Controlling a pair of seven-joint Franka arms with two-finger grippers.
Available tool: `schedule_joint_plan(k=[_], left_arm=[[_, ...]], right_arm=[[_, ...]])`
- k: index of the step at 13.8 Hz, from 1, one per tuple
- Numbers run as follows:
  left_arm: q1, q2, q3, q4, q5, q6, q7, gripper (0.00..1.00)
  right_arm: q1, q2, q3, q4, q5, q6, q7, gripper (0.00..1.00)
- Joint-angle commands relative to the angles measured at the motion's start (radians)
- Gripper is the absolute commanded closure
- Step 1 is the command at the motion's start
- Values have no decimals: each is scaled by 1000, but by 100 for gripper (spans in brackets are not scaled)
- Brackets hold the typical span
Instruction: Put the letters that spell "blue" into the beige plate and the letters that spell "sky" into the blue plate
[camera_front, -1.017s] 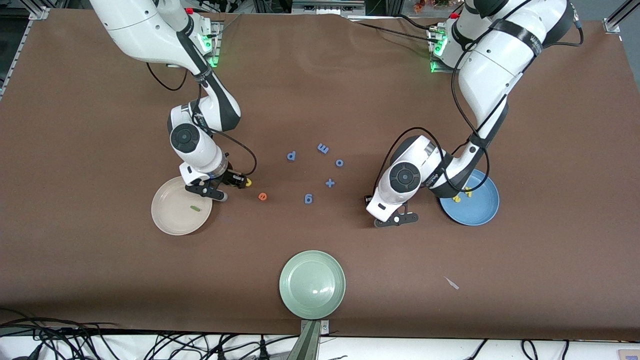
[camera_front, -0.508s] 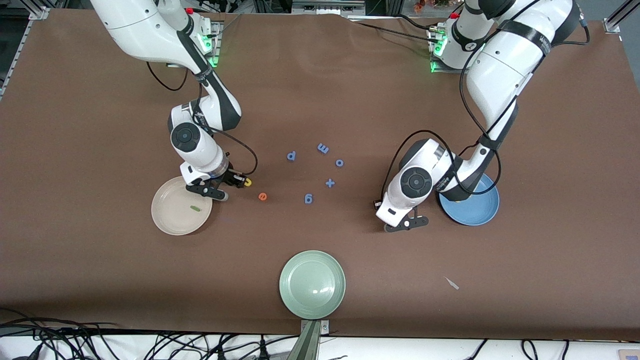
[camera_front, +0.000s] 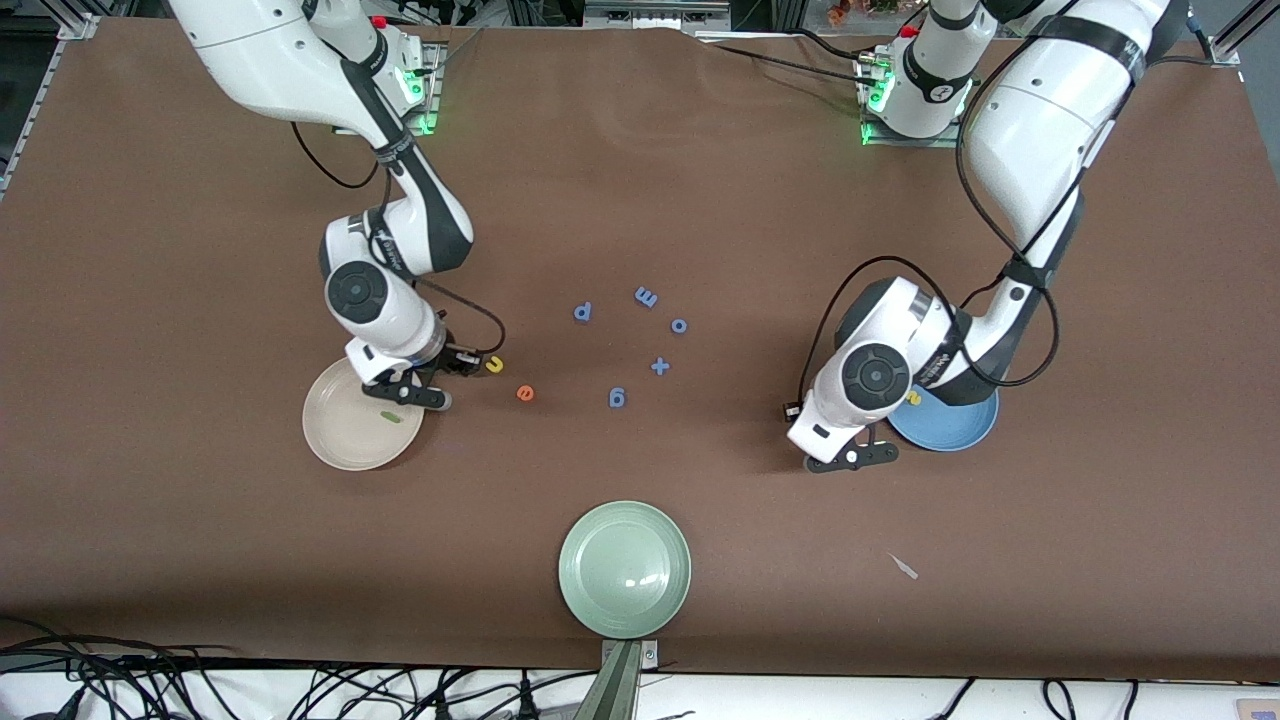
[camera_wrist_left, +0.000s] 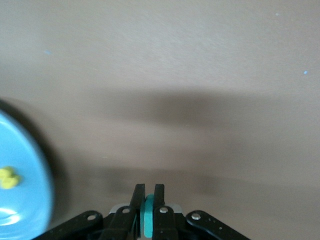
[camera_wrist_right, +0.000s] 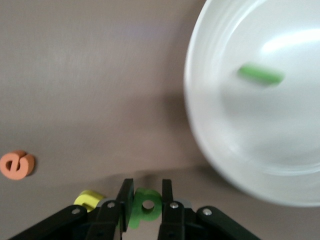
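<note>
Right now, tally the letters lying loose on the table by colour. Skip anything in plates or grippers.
Blue letters: 5
Orange letter: 1
Yellow letter: 1
Total: 7

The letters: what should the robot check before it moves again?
1. Right end effector shut on the green b: ok.
2. Left end effector shut on the teal letter: ok.
3. Beige plate has room; only the green l lies in it: ok.
4. Blue plate beside the left end effector, yellow letters in it: ok.
5. Yellow u and orange e in the beige plate: not ok, both on the table.
</note>
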Motion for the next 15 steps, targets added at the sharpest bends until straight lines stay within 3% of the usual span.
schedule_joint_plan(k=[1,3,6,7,8,11,15], left_arm=[[45,-54,-7,12,11,-102,142,100],[115,-61,-5,-1,12,-128,276,100],[216,-58,-5,-7,12,-171,523,100],[249,-54,-5,-5,11,-171,592,80],[258,-49,-7,2,9,-169,633,1],[246,-52,-10,9,9,-169,633,0],[240,-66,-86,41,11,-169,631,0]], right_arm=[[-15,-15,-55,56,-9,-72,-168,91],[-17,-10,-92,70,-8,-70,-265,91],[-37,-1,-100,70,-4,-69,-295,88],[-37,-1,-100,70,2,-69,-287,60],[-35,-1,-98,70,6,-70,-280,40],[-25,-4,-87,75,6,-70,-234,36],[-14,-4,-31,82,8,-72,-107,36]])
